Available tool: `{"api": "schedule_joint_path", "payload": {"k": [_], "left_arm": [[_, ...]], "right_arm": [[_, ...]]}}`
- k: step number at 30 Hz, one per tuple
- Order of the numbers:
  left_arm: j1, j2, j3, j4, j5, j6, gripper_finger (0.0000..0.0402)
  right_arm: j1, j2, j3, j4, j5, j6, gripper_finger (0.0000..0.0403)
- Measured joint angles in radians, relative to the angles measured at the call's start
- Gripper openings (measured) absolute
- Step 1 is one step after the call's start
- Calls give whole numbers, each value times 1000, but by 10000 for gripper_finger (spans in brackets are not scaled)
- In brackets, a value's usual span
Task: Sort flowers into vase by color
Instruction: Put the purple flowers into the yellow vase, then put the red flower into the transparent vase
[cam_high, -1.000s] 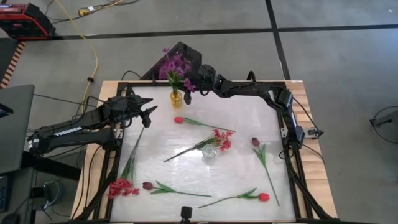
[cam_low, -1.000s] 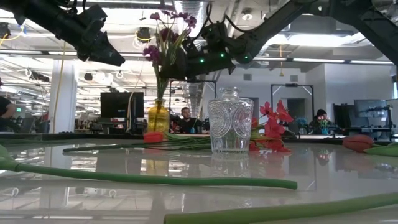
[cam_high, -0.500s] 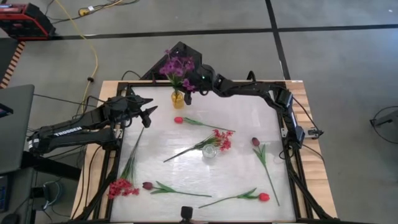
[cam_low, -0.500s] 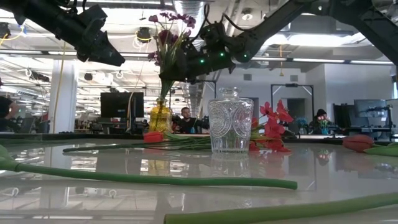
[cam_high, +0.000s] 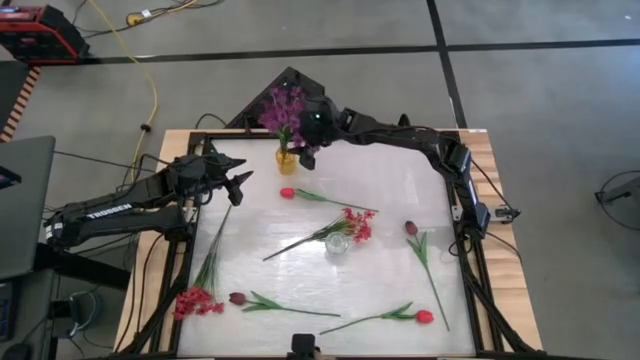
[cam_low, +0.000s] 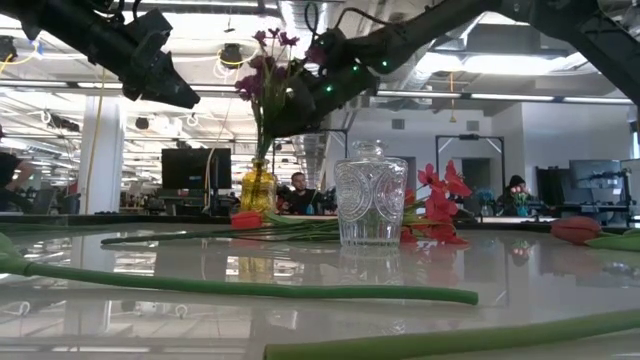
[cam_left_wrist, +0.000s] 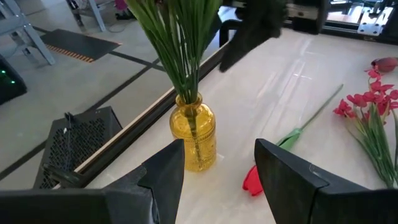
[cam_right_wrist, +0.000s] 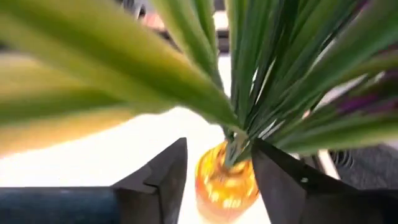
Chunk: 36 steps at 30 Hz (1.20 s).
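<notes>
Two end effectors are mine: the right end effector (cam_high: 304, 152) hovers released over the purple flowers (cam_high: 282, 105) standing in the yellow vase (cam_high: 285, 159); the left end effector (cam_high: 238, 173), fingers apart, waits nearby above the table (cam_high: 400, 185).

One word can be read: "TROSSEN", in white capitals along the side of the left arm (cam_high: 110, 212), on the link behind the left gripper (cam_high: 238, 178), seen in the high view. Nothing else carries legible writing; the screens in the room behind the table in the low view are too far off to make out.
</notes>
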<state>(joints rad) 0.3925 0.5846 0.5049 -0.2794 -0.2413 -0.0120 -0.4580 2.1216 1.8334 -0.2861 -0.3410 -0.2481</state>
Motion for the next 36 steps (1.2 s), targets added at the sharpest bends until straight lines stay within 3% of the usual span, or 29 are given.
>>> {"api": "schedule_joint_path", "payload": {"k": [4, 11, 19, 25, 30, 36], "left_arm": [[0, 0, 0, 0, 0, 0, 185], [0, 0, 0, 0, -1, -14, 185], [0, 0, 0, 0, 30, -57, 185], [0, 28, 0, 2, 112, -106, 185], [-12, 91, 0, 26, 131, -93, 185], [-54, 187, 0, 114, 129, 28, 185]], "right_arm": [[-1, 0, 88, -210, 1, -52, 251], [-21, -3, 257, -687, 80, -98, 255], [-80, -25, 275, -1096, 118, -11, 255], [-103, -100, 151, -1095, 123, 36, 254], [-73, -241, -69, -970, 161, 151, 254], [56, -441, -363, -804, 330, 350, 254]]}}
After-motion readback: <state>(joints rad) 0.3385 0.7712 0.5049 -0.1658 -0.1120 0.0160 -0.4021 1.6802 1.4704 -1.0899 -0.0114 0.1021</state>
